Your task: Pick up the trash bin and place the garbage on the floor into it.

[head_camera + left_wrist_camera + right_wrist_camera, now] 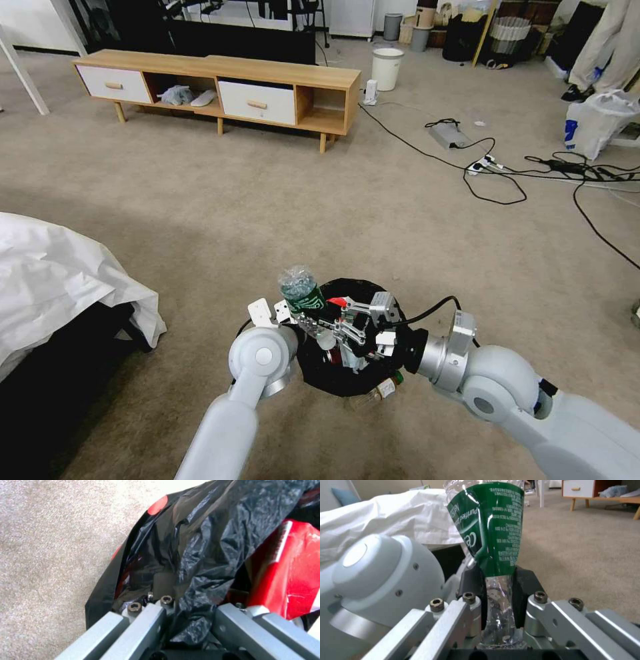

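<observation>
Head view: trash bin (347, 373) w/ black liner sits between both arms, low in front of robot, apparently resting on the floor (267, 213), liner held by the left gripper (287, 319) at its near-left rim. Right gripper (319, 321) is over the bin mouth w/ a crushed green-label bottle (301, 288) sticking up above the rim, so not released yet. Another bottle (380, 391) w/ green cap pokes out at the bin's near edge; it's lying on the carpet. Red stuff visible in the bin, so some garbage looks done. Carpet around bin looks clean of litter nearby except the green-cap bottle; far side has TV cabinet (220, 87), white bucket (387, 67), cables (493, 173), white sheet (60, 280) at left; nothing blocks the drop. Left wrist view: fingers (146, 620) closed on the bag's crinkled edge, pinching the liner/rim; red wrapper (293, 575) inside just beside them. Right wrist view: pads (526, 585) clamped on the bottle's squashed clear part, label end pointing away; left arm's joint right beside it, tight clearance. Judgement: late stage, this bottle left to let go, maybe the near-edge one too.
</observation>
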